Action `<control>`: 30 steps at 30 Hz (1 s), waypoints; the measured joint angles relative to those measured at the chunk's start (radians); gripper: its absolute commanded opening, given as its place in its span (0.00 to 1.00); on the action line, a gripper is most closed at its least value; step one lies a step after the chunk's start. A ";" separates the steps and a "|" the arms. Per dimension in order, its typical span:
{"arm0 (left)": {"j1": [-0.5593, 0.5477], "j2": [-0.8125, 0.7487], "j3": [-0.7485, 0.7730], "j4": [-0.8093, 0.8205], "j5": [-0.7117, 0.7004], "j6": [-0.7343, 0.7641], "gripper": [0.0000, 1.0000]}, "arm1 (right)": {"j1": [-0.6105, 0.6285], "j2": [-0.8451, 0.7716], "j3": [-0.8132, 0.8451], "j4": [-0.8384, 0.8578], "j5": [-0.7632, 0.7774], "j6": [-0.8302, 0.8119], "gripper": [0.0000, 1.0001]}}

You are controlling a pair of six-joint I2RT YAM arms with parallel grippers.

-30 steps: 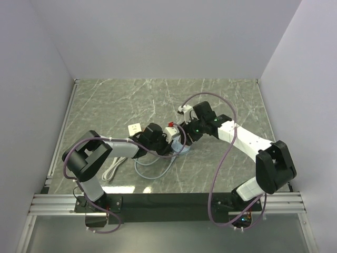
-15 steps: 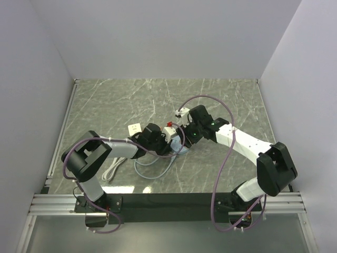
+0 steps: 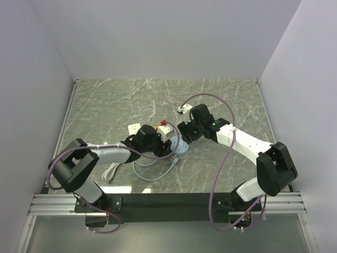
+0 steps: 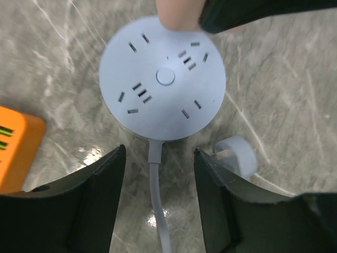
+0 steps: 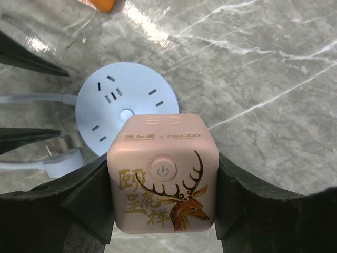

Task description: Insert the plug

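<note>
A round light-blue socket hub (image 4: 163, 79) lies flat on the marble table, its sockets facing up. My right gripper (image 5: 163, 176) is shut on the plug, a pink cube (image 5: 163, 179) printed with a deer, and holds it just above the hub's (image 5: 124, 113) near edge. My left gripper (image 4: 158, 153) is open on the hub's other side. The hub's pale cord (image 4: 158, 211) runs out between its fingers without touching them. In the top view both grippers meet at the hub (image 3: 179, 148) in the middle of the table.
The cord's own white plug (image 4: 235, 158) lies loose on the table beside the hub. An orange block (image 4: 16, 147) sits close to the left fingers. A white labelled piece (image 3: 134, 128) and coiled cables (image 3: 150, 171) lie near the left arm.
My left gripper has gone from shut to open, and its arm has risen a little and stretched out flatter. The right gripper has held the pink cube roughly in place.
</note>
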 measured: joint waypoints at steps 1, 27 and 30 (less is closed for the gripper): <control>0.000 -0.016 -0.005 0.002 -0.003 -0.005 0.60 | -0.006 -0.003 -0.008 0.016 -0.008 0.001 0.00; -0.004 -0.251 -0.188 0.045 -0.095 -0.424 0.61 | 0.037 -0.021 -0.076 0.059 -0.044 -0.031 0.00; -0.004 -0.251 -0.219 0.052 -0.072 -0.475 0.61 | 0.044 -0.021 -0.076 0.059 -0.044 -0.037 0.00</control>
